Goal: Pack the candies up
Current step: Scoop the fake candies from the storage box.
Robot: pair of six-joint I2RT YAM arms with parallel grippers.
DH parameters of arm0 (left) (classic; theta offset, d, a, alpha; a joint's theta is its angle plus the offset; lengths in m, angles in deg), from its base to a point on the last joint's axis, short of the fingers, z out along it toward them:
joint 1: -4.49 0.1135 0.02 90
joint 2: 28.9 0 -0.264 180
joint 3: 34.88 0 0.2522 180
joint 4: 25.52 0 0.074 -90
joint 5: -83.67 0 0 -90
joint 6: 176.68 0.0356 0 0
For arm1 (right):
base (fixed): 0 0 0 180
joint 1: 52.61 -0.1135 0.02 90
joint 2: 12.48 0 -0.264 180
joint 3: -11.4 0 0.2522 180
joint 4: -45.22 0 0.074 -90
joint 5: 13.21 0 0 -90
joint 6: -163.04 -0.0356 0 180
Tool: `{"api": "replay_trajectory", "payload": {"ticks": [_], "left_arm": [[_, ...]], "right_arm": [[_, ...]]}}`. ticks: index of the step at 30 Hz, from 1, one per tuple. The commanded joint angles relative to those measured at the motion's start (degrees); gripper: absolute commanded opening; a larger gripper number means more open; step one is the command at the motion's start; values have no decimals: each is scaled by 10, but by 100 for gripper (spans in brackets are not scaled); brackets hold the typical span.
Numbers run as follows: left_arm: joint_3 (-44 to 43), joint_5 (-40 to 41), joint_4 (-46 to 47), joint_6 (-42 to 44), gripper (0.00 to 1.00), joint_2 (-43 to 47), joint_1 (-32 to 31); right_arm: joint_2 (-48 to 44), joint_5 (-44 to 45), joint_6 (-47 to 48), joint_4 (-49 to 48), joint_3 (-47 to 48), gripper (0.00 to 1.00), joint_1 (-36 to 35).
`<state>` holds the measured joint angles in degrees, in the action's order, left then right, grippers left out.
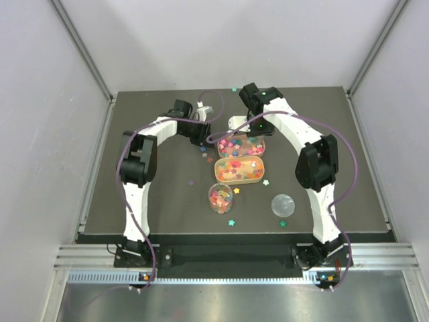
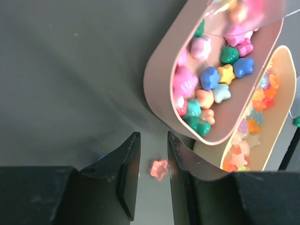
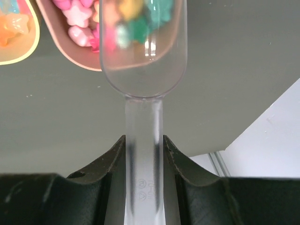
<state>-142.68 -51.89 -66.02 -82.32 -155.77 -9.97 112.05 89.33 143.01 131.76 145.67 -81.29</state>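
Star candies (image 1: 242,145) fill a pink oval tray (image 1: 261,142), and orange, red and yellow candies fill a yellow oval tray (image 1: 218,170) just in front of it. A clear round jar (image 1: 221,198) holds several candies. My left gripper (image 2: 153,136) is open, low over the table beside the pink tray (image 2: 159,79), with a loose pink star (image 2: 159,169) lying beyond its fingertips. My right gripper (image 3: 144,140) is shut on the handle of a clear scoop (image 3: 143,70). The scoop holds several stars and hovers by the end of the pink tray (image 3: 70,51).
The jar's clear lid (image 1: 282,204) lies on the mat to the right of the jar. Loose stars are scattered on the mat, such as a yellow one (image 1: 265,182), a green one (image 1: 231,222) and one at the far edge (image 1: 234,88). Grey walls surround the table.
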Motion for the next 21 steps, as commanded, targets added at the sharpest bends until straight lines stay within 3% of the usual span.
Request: {"api": "replay_trajectory", "payload": {"ticks": [1,21], "left_arm": [[-39,-3,-5,-2,34,-16,-1],[-73,3,-30,3,34,-38,-7]], "right_arm": [[16,-15,5,-5,40,0,3],[47,-149,-6,-37,43,0,-9]]}}
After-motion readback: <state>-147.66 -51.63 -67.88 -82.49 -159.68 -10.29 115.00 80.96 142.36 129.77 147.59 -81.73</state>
